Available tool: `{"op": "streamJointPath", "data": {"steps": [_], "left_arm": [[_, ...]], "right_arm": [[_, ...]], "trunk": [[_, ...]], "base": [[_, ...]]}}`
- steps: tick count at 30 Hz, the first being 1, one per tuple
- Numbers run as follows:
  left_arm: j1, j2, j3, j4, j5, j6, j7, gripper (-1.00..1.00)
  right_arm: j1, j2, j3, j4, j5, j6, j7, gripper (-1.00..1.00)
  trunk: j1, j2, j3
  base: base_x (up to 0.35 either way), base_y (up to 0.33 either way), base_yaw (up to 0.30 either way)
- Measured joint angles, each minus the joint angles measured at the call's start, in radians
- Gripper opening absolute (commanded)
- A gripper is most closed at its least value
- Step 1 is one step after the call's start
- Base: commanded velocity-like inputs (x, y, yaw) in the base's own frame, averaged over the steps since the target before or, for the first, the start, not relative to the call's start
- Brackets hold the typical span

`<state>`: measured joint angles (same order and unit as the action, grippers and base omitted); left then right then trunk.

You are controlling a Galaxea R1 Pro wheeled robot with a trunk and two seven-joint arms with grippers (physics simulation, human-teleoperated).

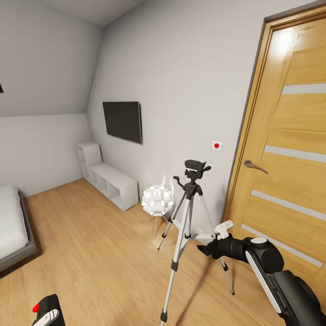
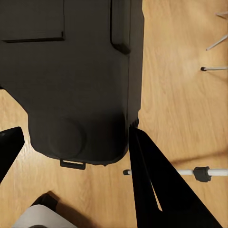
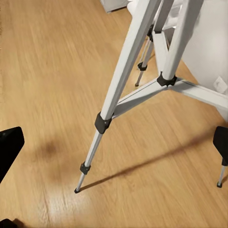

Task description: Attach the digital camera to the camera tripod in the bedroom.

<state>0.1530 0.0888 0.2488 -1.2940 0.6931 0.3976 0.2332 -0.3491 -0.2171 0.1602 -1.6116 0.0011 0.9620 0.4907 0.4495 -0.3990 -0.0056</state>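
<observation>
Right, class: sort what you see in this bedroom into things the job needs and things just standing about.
Needed for the job:
digital camera, held in the left claw
camera tripod
right claw, open beside the tripod

Just standing about:
floor lamp
wall television
white shelf unit
bed
wooden door

The right arm (image 1: 271, 267) reached forward and across from the lower right of the head view, its forearm level and its wrist ending in the right gripper (image 1: 213, 242), whose black fingers (image 1: 225, 227) stood spread apart with open floor between them. The left gripper (image 1: 47, 312) sat low at the bottom left of the head view, its dark fingers (image 2: 156, 185) pressed against the digital camera (image 2: 76, 76) held between them.
</observation>
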Motion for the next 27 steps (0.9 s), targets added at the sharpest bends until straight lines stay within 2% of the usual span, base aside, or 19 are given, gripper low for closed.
{"op": "streamJointPath", "data": {"steps": [6, 11, 16, 20, 27], "left_arm": [[0.000, 0.000, 0.000, 0.000, -0.001, 0.000, -0.001, -1.00], [0.000, 0.001, 0.001, 0.000, -0.003, 0.000, -0.001, -1.00], [0.000, 0.001, 0.002, 0.001, -0.002, 0.000, -0.001, -1.00], [0.000, 0.003, 0.003, 0.001, 0.001, 0.000, -0.001, -1.00], [0.000, 0.004, 0.003, 0.003, 0.002, 0.000, -0.001, -1.00]], "right_arm": [[0.000, 0.000, 0.000, 0.000, 0.000, 0.000, 0.000, 1.00], [0.000, 0.000, 0.000, 0.000, 0.000, 0.000, 0.000, 1.00], [0.000, 0.001, 0.000, 0.000, 0.000, 0.000, 0.000, 1.00], [0.000, 0.001, 0.000, 0.000, 0.000, 0.000, 0.000, 1.00], [0.000, 0.001, 0.000, 0.000, 0.000, 0.000, 0.000, 1.00]], "trunk": [[0.000, 0.000, 0.000], [0.000, 0.000, 0.000], [0.000, 0.000, 0.000], [0.000, 0.000, 0.000], [0.000, 0.000, 0.000]], "base": [[0.007, -0.017, 0.001], [0.100, -0.168, 0.022], [0.151, -0.236, 0.175], [0.051, -0.079, 0.227], [0.012, -0.057, 0.066]]}}
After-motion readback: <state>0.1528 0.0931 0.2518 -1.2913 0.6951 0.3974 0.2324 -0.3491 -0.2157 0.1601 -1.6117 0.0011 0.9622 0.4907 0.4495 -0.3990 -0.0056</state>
